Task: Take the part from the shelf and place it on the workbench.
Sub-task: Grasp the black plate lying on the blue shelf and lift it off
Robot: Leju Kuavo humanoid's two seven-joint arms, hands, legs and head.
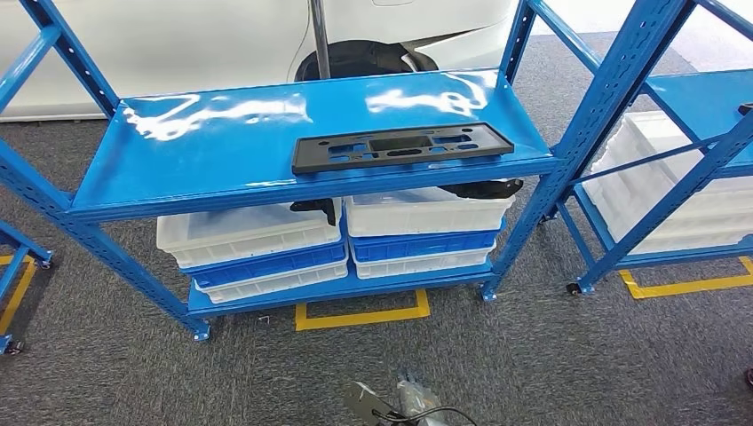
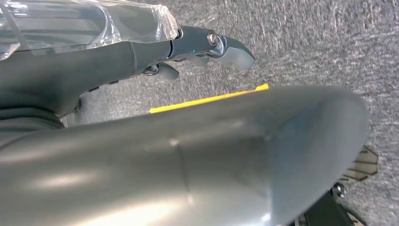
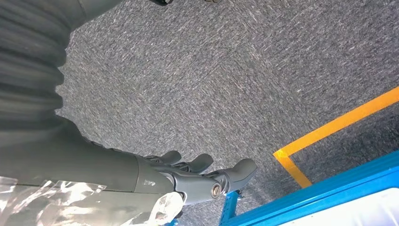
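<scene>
A flat black plastic part (image 1: 401,145) with several cut-outs lies on the top board of the blue shelf (image 1: 213,151), toward its right front edge. Nothing touches it. My left hand (image 2: 179,155) hangs over grey carpet, its fingers (image 2: 211,44) stretched out and apart, holding nothing. My right hand (image 3: 188,176) also hangs low beside a blue shelf leg, fingers (image 3: 240,170) extended and empty.
White and blue crates (image 1: 257,244) are stacked on the lower board, with dark parts (image 1: 484,188) lying on them. A second blue shelf (image 1: 701,98) with white crates (image 1: 666,177) stands at the right. Yellow tape (image 1: 364,315) marks the carpet. A white car (image 1: 178,35) is behind.
</scene>
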